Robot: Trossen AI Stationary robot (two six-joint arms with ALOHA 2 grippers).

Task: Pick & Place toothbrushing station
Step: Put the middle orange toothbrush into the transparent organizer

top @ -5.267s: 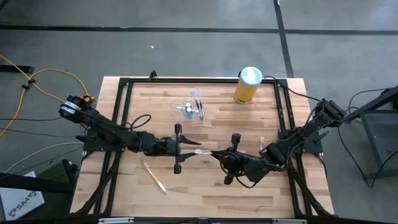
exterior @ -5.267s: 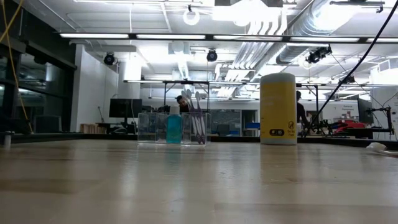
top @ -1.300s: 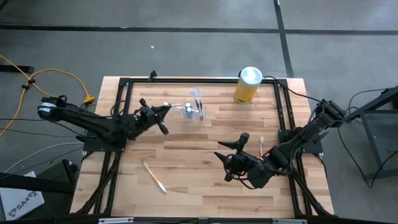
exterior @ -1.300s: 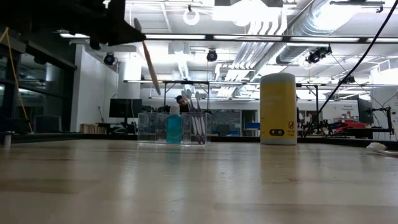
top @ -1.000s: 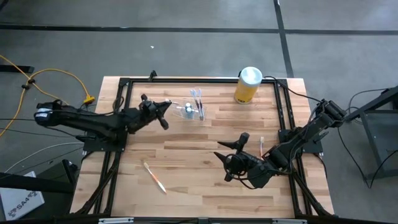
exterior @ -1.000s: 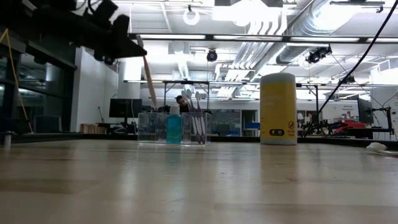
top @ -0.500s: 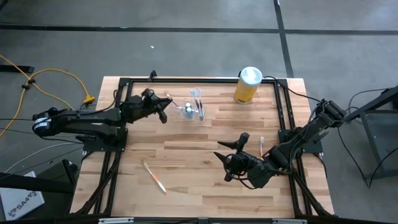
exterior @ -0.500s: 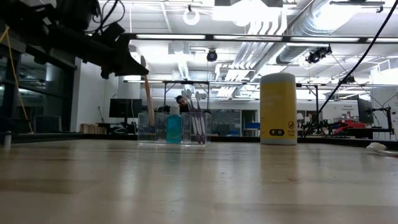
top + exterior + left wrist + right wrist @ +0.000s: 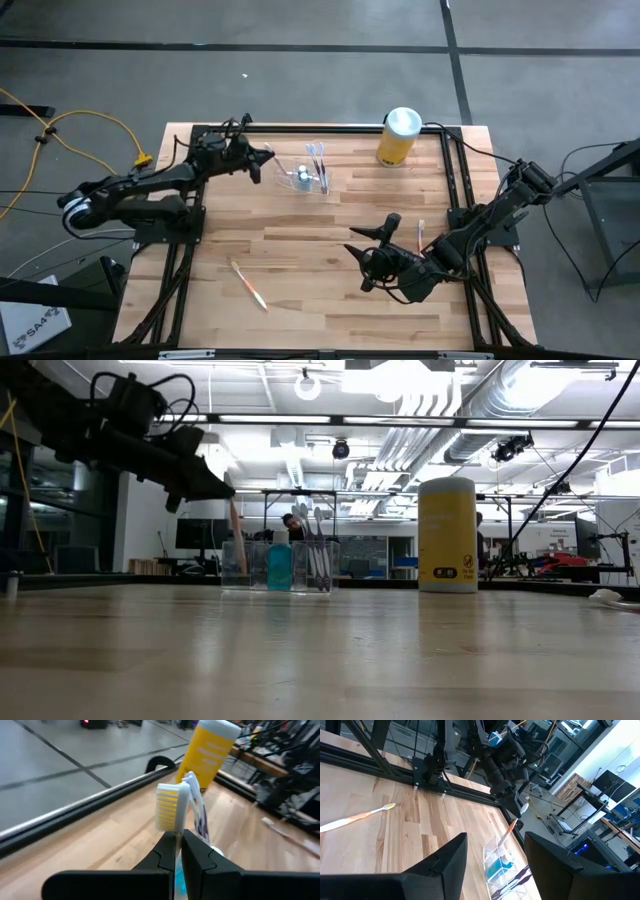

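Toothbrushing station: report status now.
Left pincer shut on a toothbrush, over the clear toothbrushing station. Right pincer open, waiting mid-table. Second toothbrush loose on the table. Nothing blocking.

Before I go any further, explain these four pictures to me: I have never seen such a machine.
These are two dark robot arms at a wooden table, each ending in a two-finger gripper. One picture looks straight down, one looks level across the tabletop, and one comes from each arm's wrist. The left gripper is shut on a toothbrush with yellow bristles, holding it over the clear toothbrushing station, which holds a blue bottle and other brushes. The right gripper waits open above the table's middle, holding nothing. Also on the table: a yellow canister with a white lid and a second toothbrush lying flat near the front.
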